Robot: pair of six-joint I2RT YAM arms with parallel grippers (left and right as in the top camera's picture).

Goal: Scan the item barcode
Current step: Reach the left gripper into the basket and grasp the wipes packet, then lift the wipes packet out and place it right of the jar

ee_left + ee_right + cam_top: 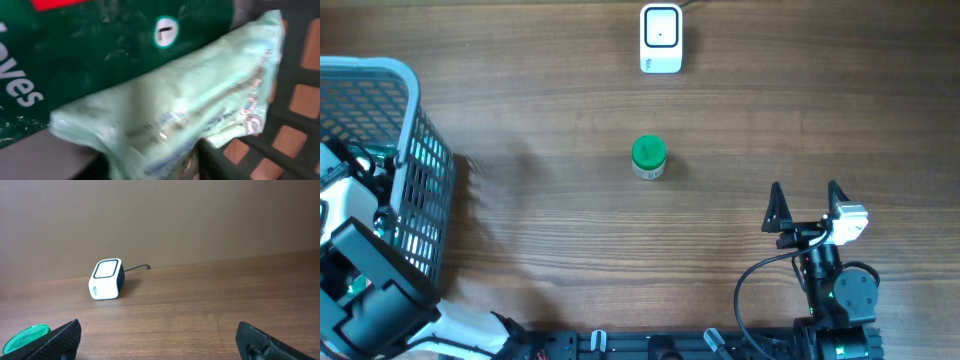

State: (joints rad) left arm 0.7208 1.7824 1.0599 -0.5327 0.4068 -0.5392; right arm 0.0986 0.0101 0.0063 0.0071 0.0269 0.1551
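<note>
Pale green packet (165, 115) against dark green bag (100, 45)

Green-lid jar (648, 156), white scanner (660, 38) w/ dark sides, grey lattice basket (420, 165), brown woodgrain table (550, 240), pale-green pkt (190, 100)

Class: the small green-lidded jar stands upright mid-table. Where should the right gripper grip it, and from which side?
Probably across the round body of the jar, just under its green lid, coming from the near side, where the open right gripper faces it. It stands upright and alone, so both flanks look free.
</note>
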